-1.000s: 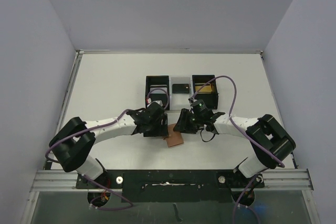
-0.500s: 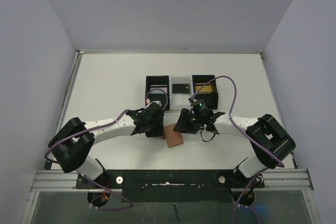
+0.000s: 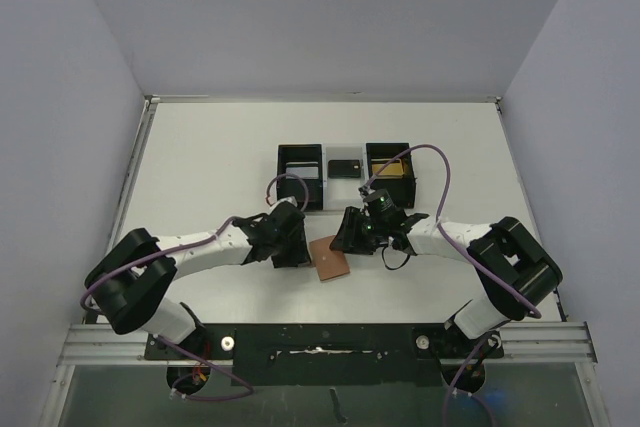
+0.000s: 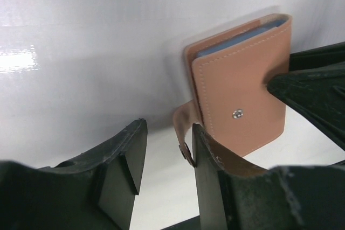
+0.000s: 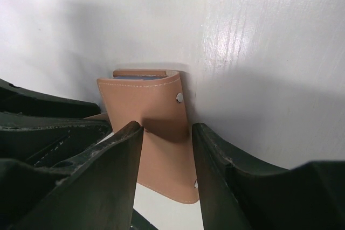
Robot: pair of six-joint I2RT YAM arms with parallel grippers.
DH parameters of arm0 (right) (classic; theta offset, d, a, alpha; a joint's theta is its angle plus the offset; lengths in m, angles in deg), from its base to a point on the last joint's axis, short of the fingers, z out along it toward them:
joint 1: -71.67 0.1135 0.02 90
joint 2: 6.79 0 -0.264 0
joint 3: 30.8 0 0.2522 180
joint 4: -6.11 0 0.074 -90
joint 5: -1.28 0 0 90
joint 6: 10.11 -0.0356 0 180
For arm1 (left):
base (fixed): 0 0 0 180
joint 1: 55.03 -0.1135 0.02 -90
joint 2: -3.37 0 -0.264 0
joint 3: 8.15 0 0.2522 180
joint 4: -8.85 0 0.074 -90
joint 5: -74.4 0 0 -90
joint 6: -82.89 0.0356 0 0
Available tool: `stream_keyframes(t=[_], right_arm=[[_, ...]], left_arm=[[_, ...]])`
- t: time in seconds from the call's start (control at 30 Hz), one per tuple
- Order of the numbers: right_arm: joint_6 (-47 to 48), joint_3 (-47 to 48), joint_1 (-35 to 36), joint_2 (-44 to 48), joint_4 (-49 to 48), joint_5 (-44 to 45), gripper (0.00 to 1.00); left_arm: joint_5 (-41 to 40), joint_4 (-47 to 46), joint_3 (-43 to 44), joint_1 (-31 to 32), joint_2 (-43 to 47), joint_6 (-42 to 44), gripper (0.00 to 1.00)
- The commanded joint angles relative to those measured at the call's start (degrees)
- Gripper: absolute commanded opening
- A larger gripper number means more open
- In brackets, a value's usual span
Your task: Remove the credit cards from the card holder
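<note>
Wallet (image 3: 331, 261) lies just in front of tray (image 3: 300, 175), between our grippers. R gripper (image 5: 164, 149) straddles it, half-open, grip unclear; L gripper (image 4: 164, 157) half-open, empty, strap tab (image 4: 183, 127) beside R finger.

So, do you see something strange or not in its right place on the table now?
Nothing is spilled or damaged. The card holder lies slightly askew, closed, its snap tab hanging loose. Cards already sit in the tray compartments, one per compartment.
</note>
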Motion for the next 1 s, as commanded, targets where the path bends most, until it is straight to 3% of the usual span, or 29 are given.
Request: stream_keyframes(t=[0.0,0.2,0.4,0.6,0.73,0.97], right_arm=[[0.59,0.60,-0.28,-1.09,0.75,0.59,0.43],[0.59,0.69,-0.24,-1.46,0.56,0.50,0.43],[0.40,0.82,-0.26,-1.92,0.46,0.45,0.43],[0.73,1.20,-0.29,-1.97,0.56,0.17,0.43],[0.98,1.60,-0.26,-1.67,0.80,0.16,0.43],[1.87,2.86,-0.50,-0.40,0.57,-1.45,0.47]], left_arm=[[1.75,-5.63,-2.37,-1.92,2.62,-2.96,0.38],[2.55,-8.41,-2.91,-2.65,2.35,-3.46,0.35],[8.02,-17.27,-6.42,-2.83,1.51,-5.08,0.18],[7.60,-16.11,-6.84,-3.00,2.12,-5.83,0.11],[6.25,-15.16,-6.51,-3.08,3.61,-5.20,0.00],[2.46,-10.78,-1.81,-3.09,8.24,1.57,0.00]])
